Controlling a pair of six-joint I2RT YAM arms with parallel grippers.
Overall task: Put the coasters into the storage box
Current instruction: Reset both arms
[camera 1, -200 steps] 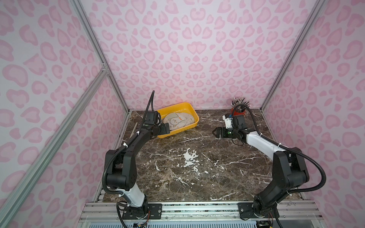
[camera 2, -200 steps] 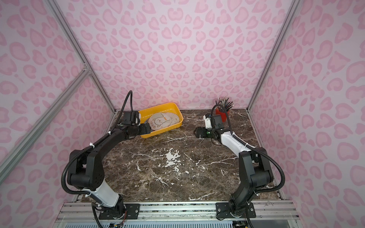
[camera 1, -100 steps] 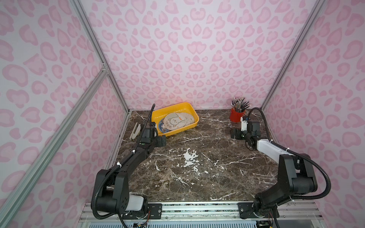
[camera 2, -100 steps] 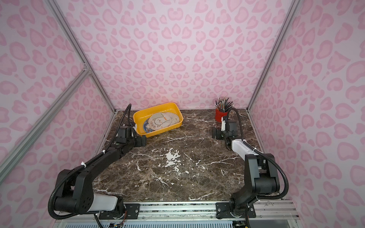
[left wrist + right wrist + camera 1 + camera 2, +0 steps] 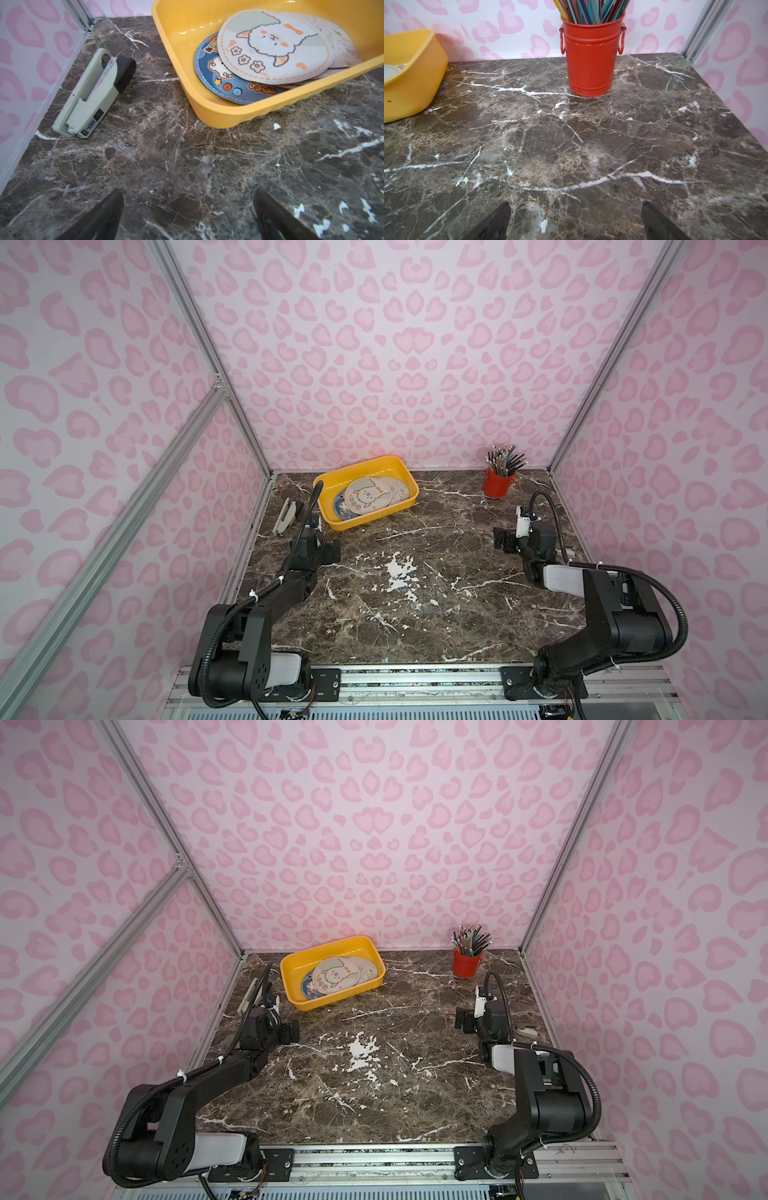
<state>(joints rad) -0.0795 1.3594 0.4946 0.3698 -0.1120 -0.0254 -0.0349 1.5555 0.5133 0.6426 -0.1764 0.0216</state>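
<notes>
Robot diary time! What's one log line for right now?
coasters: piled in storage box | left gripper: open, empty, near storage box | right gripper: open, empty, facing red pencil cup

A second ago the left gripper (image 5: 331,552) is right at the near left corner of the yellow box (image 5: 374,517). Now it hangs back over the bare marble table (image 5: 415,614), clear of the box, with its arm folded lower and closer to the front. The right gripper (image 5: 502,540) is no longer out in the middle of the table in front of the red cup (image 5: 496,486). It now sits off toward the right side and nearer the front, so the cup stands fully in sight. With the left arm out of the way, the blue coaster (image 5: 340,506) at the box's left end shows.
</notes>
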